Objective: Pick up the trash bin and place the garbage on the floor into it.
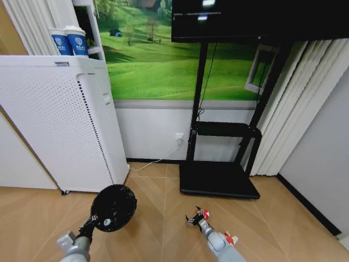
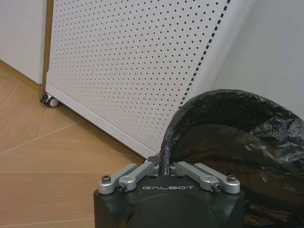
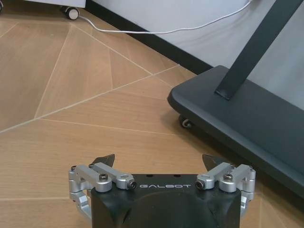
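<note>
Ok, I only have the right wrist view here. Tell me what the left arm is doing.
Observer: The left gripper is shut on the rim of the trash bin, holding it up beside the white perforated appliance.
Operator: Describe the bin's inside.
Observer: It is lined with a black plastic bag; from the left wrist view I cannot tell if anything lies in it.
Operator: Now place my right gripper in the room.
Observer: In the head view the right gripper sits low over the floor, open and holding nothing, just in front of the black stand's base.
</note>
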Tool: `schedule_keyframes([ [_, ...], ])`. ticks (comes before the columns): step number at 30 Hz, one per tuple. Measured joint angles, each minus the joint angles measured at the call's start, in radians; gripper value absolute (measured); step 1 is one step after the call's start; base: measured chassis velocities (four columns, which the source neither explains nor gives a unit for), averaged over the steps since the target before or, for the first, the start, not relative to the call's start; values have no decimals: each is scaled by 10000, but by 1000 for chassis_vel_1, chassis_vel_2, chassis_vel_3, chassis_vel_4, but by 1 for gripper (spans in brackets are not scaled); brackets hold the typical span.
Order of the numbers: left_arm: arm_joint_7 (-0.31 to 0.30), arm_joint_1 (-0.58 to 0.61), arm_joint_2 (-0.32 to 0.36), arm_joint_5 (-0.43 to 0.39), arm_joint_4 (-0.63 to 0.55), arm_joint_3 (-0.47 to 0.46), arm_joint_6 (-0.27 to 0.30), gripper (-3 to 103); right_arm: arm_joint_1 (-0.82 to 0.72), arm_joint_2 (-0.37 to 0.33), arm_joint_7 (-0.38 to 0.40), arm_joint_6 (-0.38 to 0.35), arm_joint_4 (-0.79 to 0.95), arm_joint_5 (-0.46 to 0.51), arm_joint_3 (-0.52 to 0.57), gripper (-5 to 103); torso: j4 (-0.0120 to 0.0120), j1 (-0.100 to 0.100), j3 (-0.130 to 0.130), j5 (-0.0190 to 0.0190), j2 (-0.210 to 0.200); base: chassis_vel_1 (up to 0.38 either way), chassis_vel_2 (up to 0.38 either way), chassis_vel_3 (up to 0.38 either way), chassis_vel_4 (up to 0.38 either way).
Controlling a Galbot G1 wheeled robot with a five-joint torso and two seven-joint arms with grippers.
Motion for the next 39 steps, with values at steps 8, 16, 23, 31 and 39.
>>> schedule_keyframes([
  [8,-13,-216,-57,13,91,239,-1,3,-375,-179,-15,224,312,140,261,100,-2,0,0,-2,0,-10,-5,4,8],
  [16,-15,-263,12,17,174,248,4,3,-501,-109,118,530,330,121,383,100,1,1,0,2,-1,-120,-112,123,121],
  [23,-12,-263,2,16,171,280,5,3,-546,52,482,259,441,-226,181,100,2,0,0,0,0,-77,-90,64,74],
  [31,117,-17,-20,104,87,123,-47,3,234,534,530,174,-835,-963,31,100,6,0,0,-1,-1,32,25,-36,-13],
  [39,-1445,-186,-261,1531,852,-411,70,3,676,738,1410,-250,-1605,-1447,60,100,1,0,0,-2,-1,0,0,0,0],
])
